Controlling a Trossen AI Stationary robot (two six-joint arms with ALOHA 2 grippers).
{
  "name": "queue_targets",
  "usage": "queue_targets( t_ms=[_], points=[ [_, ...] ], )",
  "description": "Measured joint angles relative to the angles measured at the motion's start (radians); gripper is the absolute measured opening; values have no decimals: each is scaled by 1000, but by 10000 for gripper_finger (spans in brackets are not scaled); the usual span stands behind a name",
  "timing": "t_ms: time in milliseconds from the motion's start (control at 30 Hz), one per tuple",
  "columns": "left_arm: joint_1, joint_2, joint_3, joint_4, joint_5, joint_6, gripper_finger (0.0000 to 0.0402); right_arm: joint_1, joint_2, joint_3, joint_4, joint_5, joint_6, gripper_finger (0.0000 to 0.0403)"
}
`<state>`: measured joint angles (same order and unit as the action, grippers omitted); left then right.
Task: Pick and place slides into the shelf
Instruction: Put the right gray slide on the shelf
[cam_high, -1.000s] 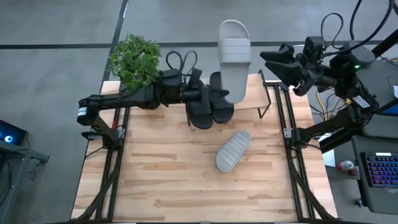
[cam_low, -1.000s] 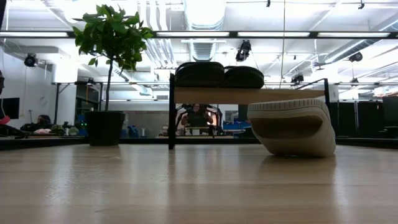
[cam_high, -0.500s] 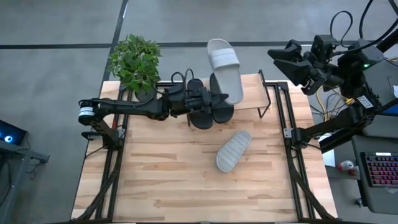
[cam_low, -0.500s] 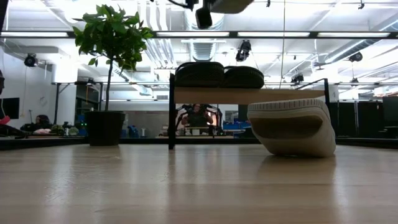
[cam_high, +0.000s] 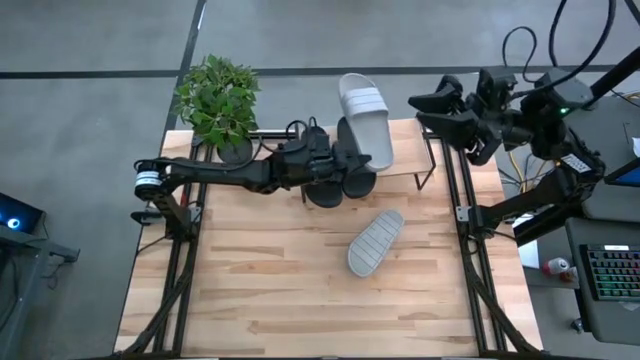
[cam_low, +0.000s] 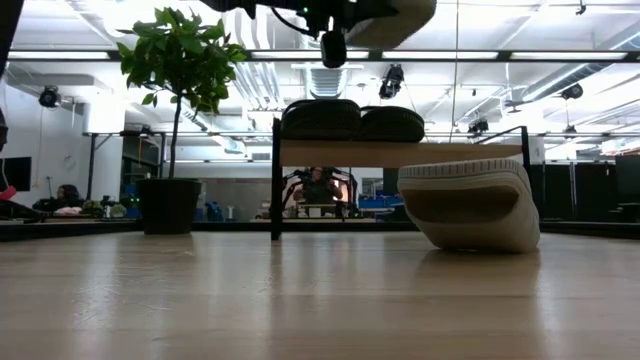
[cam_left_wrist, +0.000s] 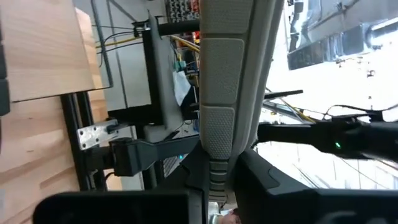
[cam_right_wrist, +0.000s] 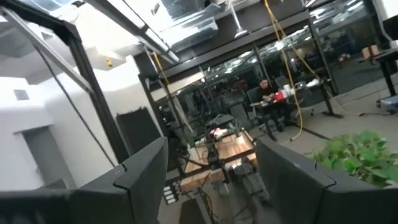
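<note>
1. Now your left gripper (cam_high: 338, 160) is clamped on a pale slide (cam_high: 366, 118), holding it in the air above the shelf (cam_high: 405, 153).
2. You have two black slides (cam_high: 338, 172) side by side on the shelf's plank top.
3. You will see the other pale slide (cam_high: 375, 241) sole up on the table (cam_high: 250, 290), in front of the shelf.
4. Your right gripper (cam_high: 425, 108) waits off the table's right rear corner, fingers apart.

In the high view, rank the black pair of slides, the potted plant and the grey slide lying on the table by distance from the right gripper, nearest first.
From the right gripper:
1. Black pair of slides, on the shelf, nearest.
2. Grey slide, on the table, mid-board.
3. Potted plant, far back-left corner.
</note>
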<state>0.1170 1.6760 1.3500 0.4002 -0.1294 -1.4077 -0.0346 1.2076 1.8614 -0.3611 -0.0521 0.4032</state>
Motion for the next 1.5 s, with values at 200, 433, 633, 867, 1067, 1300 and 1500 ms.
queue_targets(
  t_ms=[200,433,633,867,1067,1300,1500],
  points=[
    [6,28,41,-137,14,-27,24,23,4,0,5,0,-2,233],
    [27,40,133,-242,24,-25,24,53,4,0,6,0,-11,232],
    [54,40,159,-295,47,-1,24,77,8,0,10,0,-23,232],
    [61,60,153,-307,46,-4,24,81,8,-1,23,1,-33,233],
    [60,155,235,-278,137,-26,24,81,8,-1,51,0,-38,233],
    [61,247,385,-304,146,-5,24,93,9,-1,52,0,-22,233],
    [62,312,468,-413,167,-36,24,114,9,-1,51,0,-18,233]
  ],
)
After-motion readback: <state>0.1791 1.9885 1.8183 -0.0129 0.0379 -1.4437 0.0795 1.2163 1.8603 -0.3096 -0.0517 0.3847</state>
